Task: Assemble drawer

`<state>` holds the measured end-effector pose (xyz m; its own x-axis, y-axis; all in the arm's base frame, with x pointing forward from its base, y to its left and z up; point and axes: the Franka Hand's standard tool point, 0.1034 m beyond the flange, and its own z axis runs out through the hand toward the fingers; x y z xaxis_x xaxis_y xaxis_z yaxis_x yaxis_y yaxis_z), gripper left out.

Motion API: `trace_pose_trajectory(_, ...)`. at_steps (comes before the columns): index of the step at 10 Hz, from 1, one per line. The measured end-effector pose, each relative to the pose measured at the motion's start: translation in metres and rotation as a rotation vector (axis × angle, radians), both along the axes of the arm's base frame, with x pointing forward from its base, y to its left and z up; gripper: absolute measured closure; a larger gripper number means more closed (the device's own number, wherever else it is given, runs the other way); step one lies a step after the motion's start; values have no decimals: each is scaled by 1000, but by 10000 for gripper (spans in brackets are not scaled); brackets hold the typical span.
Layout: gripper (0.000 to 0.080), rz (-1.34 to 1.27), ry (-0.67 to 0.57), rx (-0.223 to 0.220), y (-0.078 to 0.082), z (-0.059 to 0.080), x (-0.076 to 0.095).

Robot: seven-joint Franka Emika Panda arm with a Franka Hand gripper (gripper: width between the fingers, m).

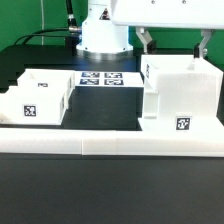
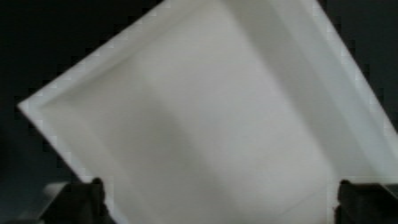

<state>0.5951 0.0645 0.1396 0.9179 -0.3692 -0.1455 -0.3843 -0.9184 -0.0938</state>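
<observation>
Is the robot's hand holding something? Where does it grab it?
Cannot tell. The gripper straddles the tall white plastic box housing near its top, but whether it touches is unclear.

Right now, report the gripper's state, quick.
Gripper: open, fingers spread wide over the tall housing; no grip on anything shows.

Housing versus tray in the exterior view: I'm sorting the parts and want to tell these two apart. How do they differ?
The housing is tall and boxy; the tray is low and wide. The housing stands on the exterior view's right, the tray on its left. The housing's tag sits low on its front face; the tray's sits nearer the top of its front wall. Both are white, tagged, and rest on the dark table behind the border bar.
</observation>
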Motion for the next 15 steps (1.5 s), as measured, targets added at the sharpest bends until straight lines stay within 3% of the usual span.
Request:
trace_pose_trajectory(2,150,177,-46,28,-28,0,2)
trace_pose_trajectory(4,150,316,-64,39,-24,-1,2)
trace_pose_trajectory(6,150,465,-86,52,-30,-1,1)
trace_pose_trajectory(7,150,494,-90,46,-51,-4,-9)
trace_pose_trajectory(9,150,432,-138,-8,-84,-10,-28)
trace_pose_trajectory(12,150,450,-174,-60,-123,-40,-52)
trace_pose_trajectory(13,150,453,-160,-56,-128,-48,-54)
trace_pose_trajectory(15,150,458,-168,-57,-123,-44,-52)
